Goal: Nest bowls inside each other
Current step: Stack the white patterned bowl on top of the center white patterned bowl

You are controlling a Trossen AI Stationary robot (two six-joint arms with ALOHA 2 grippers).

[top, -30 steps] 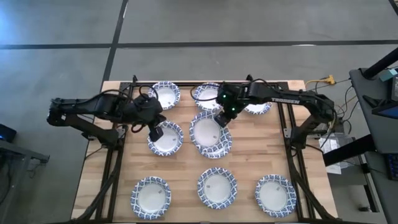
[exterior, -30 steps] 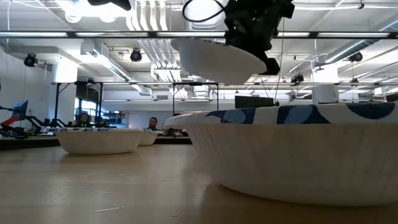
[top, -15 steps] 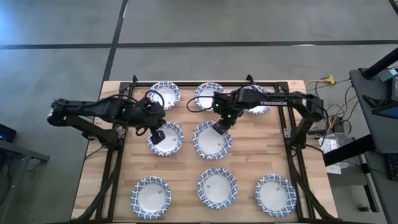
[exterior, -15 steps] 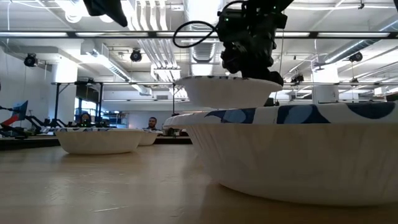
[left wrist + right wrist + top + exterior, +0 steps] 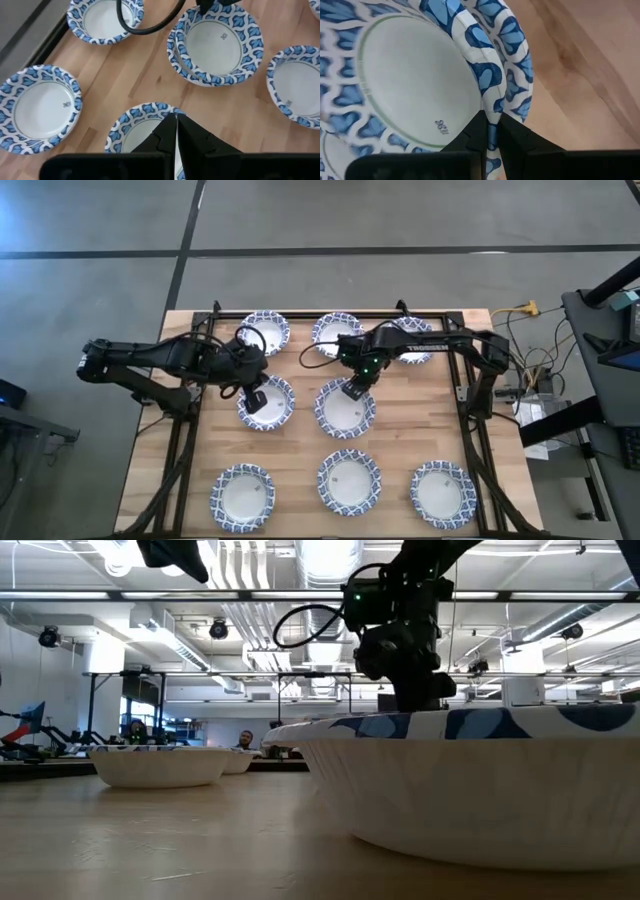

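Blue-and-white patterned bowls stand in three rows on the wooden table (image 5: 400,440). My right gripper (image 5: 352,388) is shut on one bowl (image 5: 345,410), which lies inside the centre bowl (image 5: 519,75); their two rims (image 5: 181,56) show a little offset. My left gripper (image 5: 252,396) hovers shut above the far-left rim of the middle-left bowl (image 5: 268,404), which rests on the table. In the left wrist view only a thin slit shows between the left gripper's fingers (image 5: 175,131). In the low view the left gripper (image 5: 175,550) hangs high above the table. My right gripper pinches the upper bowl's patterned rim (image 5: 492,107) on its far side between the two fingers, one inside the bowl and one outside. The fingers come from above, pointing down. The bowl sits about level inside the centre bowl.
Three more bowls line the far edge (image 5: 265,332) (image 5: 335,330) (image 5: 412,345); the third is partly under the right arm. Three line the near edge (image 5: 243,495) (image 5: 349,480) (image 5: 442,492). One near bowl (image 5: 470,790) fills the right half of the low view. Bare wood lies right of the centre stack.
My right gripper has gone down with its bowl, staying shut on the rim. The bowl was tilted and high above the centre bowl; it levelled out and now sits in that bowl. My left gripper has come down a little.
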